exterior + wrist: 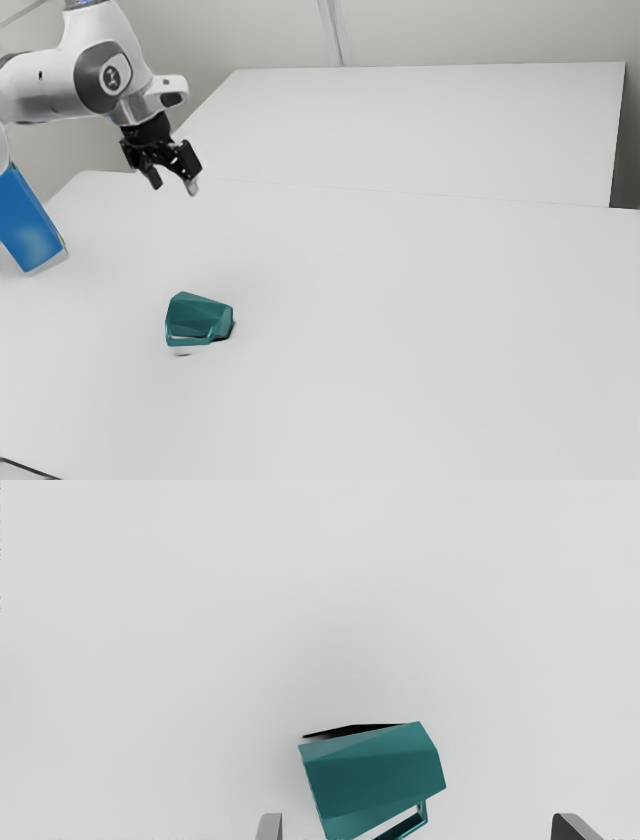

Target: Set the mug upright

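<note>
- Mug, teal, one: lying on its side on table, below gripper; interior hidden.
- Gripper, one: fingers spread wide, well apart from mug.

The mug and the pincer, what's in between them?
In the exterior view, just bare white table lies between the mug and the pincer.

The Franka arm has smooth, rounded white casings, with a sliver of blue at the upper edge. A dark grey round joint cover carries a paler disc with a small dark marking. A white protruding housing bears a dark oval. The tool is black and angular, its blocky fingertips grey.
</note>
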